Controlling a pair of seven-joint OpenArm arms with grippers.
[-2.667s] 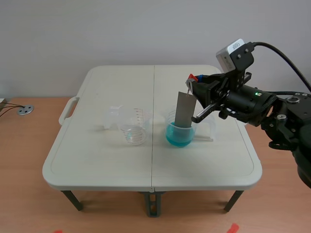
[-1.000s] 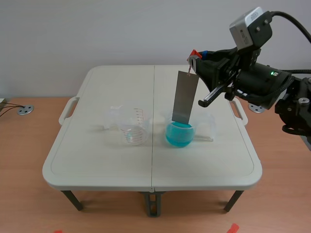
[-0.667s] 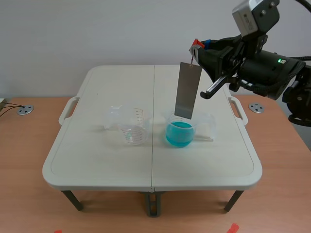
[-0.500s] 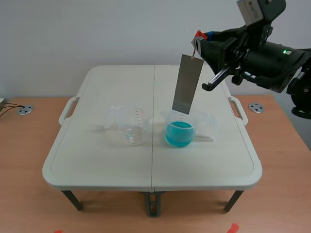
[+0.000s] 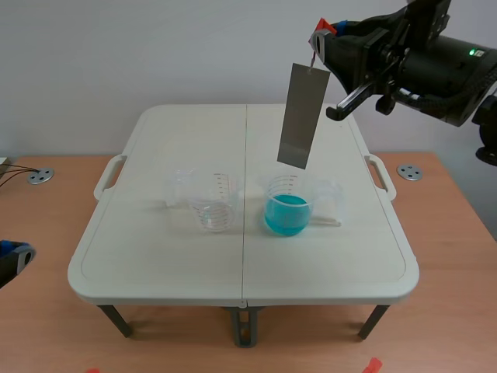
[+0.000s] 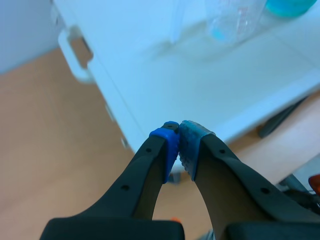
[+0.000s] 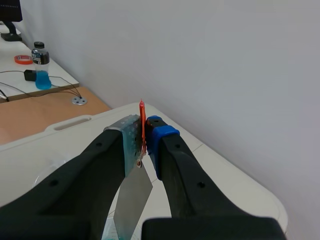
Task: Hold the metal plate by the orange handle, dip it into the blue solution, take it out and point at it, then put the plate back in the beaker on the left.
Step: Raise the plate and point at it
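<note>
High above the table my right gripper (image 5: 320, 37) is shut on the thin orange handle (image 7: 142, 127) of the metal plate (image 5: 304, 116). The grey plate hangs clear above the beaker of blue solution (image 5: 287, 205), tilted slightly; in the right wrist view the metal plate (image 7: 131, 197) dangles below the fingers. The empty clear beaker (image 5: 211, 201) stands left of the blue one, its base seen blurred as the clear beaker (image 6: 235, 20) in the left wrist view. My left gripper (image 6: 179, 131) is shut on nothing, low beside the table's left front corner; only the left gripper's tip (image 5: 14, 256) shows in the scene view.
The white folding table (image 5: 155, 256) has carry handles at both sides. A small round metal disc (image 5: 40, 176) with cables lies on the wooden desk top at left, another disc (image 5: 409, 172) at right. A bottle of blue liquid (image 7: 41, 71) stands on a far desk.
The right arm has lifted the plate up out of the blue solution until it hangs free above the beaker. The left gripper's tip has come into the scene at the lower left.
</note>
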